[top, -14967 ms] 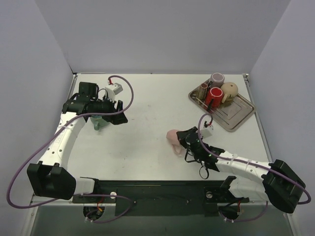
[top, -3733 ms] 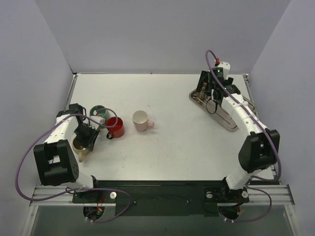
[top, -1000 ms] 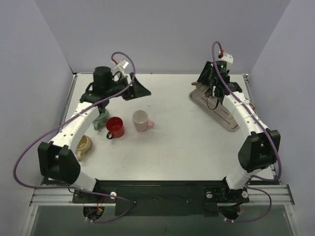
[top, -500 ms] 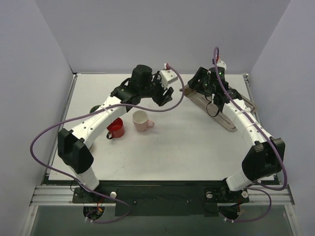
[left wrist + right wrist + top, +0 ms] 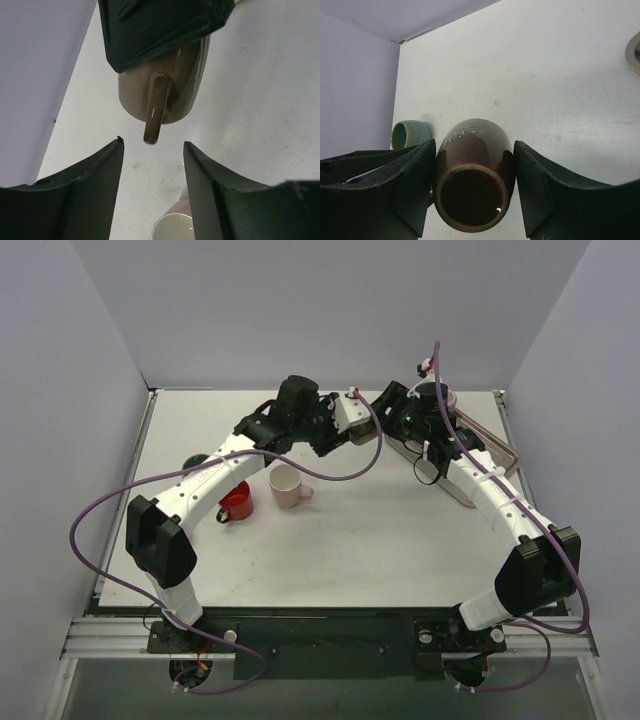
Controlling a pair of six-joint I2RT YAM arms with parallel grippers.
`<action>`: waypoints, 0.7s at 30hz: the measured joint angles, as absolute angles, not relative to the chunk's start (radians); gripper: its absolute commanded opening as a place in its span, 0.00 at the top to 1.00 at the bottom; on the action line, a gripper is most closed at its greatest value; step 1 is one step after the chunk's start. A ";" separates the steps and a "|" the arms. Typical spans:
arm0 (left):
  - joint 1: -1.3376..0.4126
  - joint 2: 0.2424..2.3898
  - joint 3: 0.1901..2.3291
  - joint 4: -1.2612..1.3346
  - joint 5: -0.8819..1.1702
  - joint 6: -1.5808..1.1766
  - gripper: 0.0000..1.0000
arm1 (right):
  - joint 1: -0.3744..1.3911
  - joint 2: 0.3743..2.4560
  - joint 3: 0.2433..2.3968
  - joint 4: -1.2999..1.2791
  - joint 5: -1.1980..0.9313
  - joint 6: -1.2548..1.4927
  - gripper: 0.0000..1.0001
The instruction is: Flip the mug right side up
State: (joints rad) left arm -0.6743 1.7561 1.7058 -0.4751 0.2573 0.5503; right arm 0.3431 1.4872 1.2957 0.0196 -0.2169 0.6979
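The brown mug (image 5: 472, 172) is clamped on both sides by the right pincer (image 5: 474, 165) — held up off the desk (image 5: 350, 550) near the middle of its far edge. Its handle (image 5: 155, 107) is pointed at the left pincer (image 5: 152, 147), whose jaws are spread and not touching it. A pink mug (image 5: 287, 483) and a red mug (image 5: 236, 500) are sat upright toward the left edge — open ends up.

The mug (image 5: 472, 150) hangs in the right gripper (image 5: 474, 190) above the counter (image 5: 350, 540), the left gripper (image 5: 152, 146) just left of it, the tray (image 5: 495, 462) to its right.
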 measured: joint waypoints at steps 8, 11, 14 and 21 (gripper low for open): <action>-0.675 1.764 1.744 -0.510 0.274 0.571 0.54 | 0.373 1.485 1.295 0.028 -0.239 0.715 1.00; -0.679 1.764 1.762 -0.530 0.289 0.581 0.60 | 0.379 1.485 1.295 0.033 -0.243 0.716 1.00; -0.686 1.764 1.771 -0.542 0.292 0.585 0.70 | 0.381 1.485 1.295 0.038 -0.244 0.718 1.00; -0.687 1.766 1.774 -0.551 0.295 0.582 1.00 | 0.386 1.485 1.295 0.034 -0.242 0.710 1.00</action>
State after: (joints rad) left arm -0.6872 1.7664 1.7737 -0.5507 0.2947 0.5816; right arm 0.3862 1.4853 1.2953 0.0338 -0.2420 0.7105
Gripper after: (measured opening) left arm 0.101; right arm 0.547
